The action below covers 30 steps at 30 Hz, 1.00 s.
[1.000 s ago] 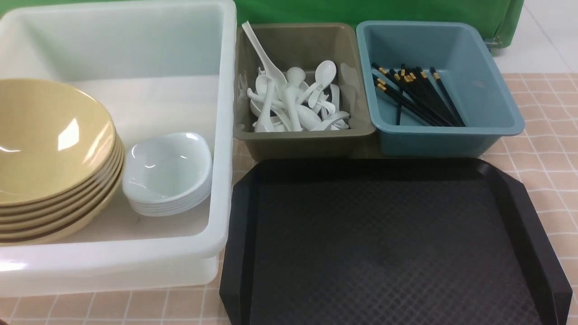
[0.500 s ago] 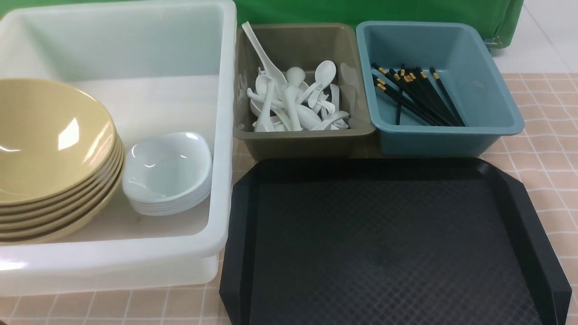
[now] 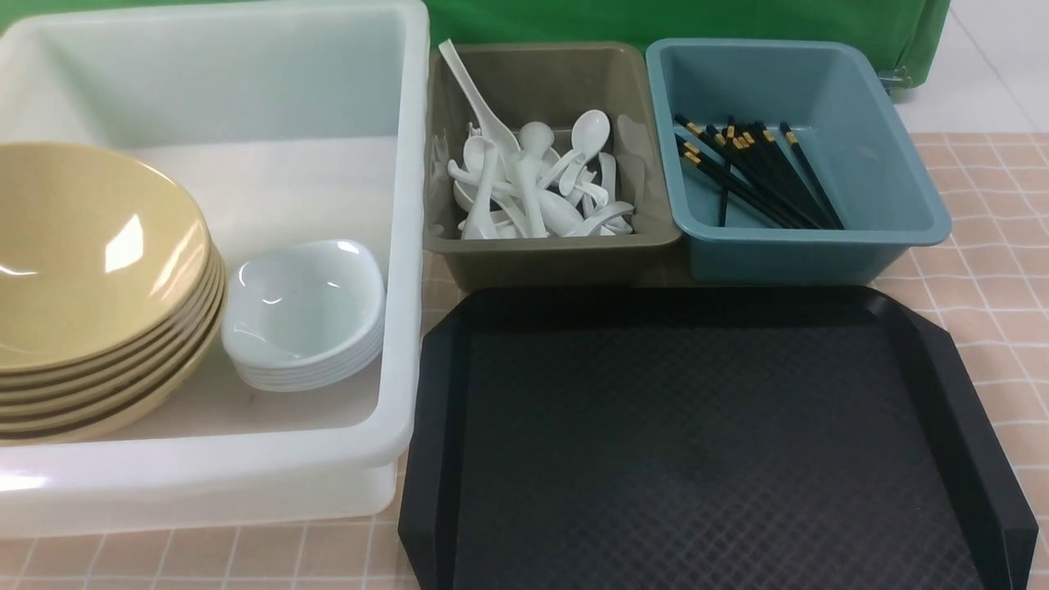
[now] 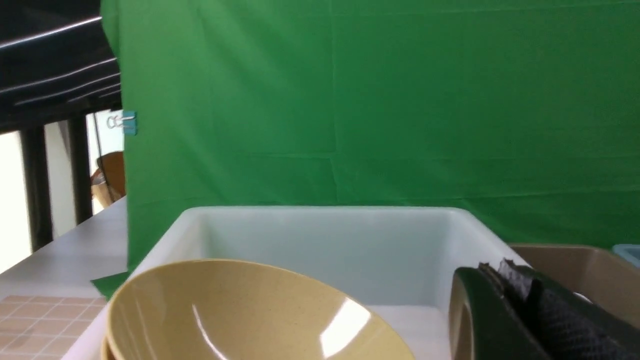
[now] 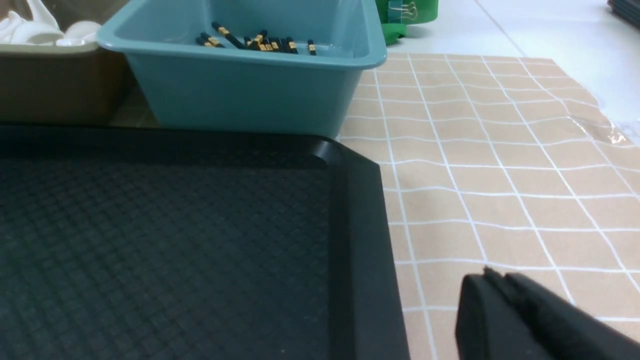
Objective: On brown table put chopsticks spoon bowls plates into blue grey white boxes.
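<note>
"so, where has everything ended up around the black tray?"

"from my station, i see the mustard bowls nested and tilted in the big white tub, left of the tray. the small white plates are stacked just beside them, in the same tub."

"and the spoons?"

"heaped in the grey-brown bin, just behind the tray's left part, one long handle poking up. the black chopsticks lie in the blue bin, behind the tray's right part, gold bands toward the far side."

"what about your fingers?"

"my left fingers are together, up near the tub. my right fingers are over the counter, on the tray's right side; they're blurred on my feed, so i can't tell whether they're apart or together."

"what's behind it all?"

"a green cloth, beyond the tray and both smaller bins."
</note>
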{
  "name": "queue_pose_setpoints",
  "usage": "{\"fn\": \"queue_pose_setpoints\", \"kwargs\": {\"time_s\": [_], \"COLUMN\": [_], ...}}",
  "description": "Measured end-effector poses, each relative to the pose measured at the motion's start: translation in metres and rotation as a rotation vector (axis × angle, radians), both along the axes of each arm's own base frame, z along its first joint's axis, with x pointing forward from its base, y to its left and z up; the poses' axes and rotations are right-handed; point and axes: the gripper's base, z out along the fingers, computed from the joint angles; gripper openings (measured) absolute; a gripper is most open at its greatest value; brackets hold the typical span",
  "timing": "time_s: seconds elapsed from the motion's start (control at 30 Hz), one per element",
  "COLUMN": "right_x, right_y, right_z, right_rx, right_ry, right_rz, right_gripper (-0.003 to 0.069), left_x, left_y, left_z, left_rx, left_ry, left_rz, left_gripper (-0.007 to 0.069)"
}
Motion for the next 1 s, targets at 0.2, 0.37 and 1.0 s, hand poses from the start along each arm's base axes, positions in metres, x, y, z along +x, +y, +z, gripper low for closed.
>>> {"fn": "queue_pose_setpoints", "kwargs": {"time_s": [0.2,0.37,1.0], "right_x": [0.0,0.0,0.0], "right_y": [0.0,0.0,0.0], "right_z": [0.0,0.0,0.0], "right_rx": [0.0,0.0,0.0], "right_ry": [0.0,0.0,0.001], "right_rz": [0.0,0.0,0.0], "right_gripper": [0.0082,0.009,0.0099], "left_x": [0.003,0.007,0.005], "left_y": [0.0,0.002,-0.006], "left_z": [-0.037,-0.07,-0.094], "left_rx": [-0.158,-0.259,-0.186], "left_ry": [0.058,0.236,0.468], "left_rz": [-0.021,0.035,-0.076], "left_gripper": [0.0001,0.0001,0.0001]}}
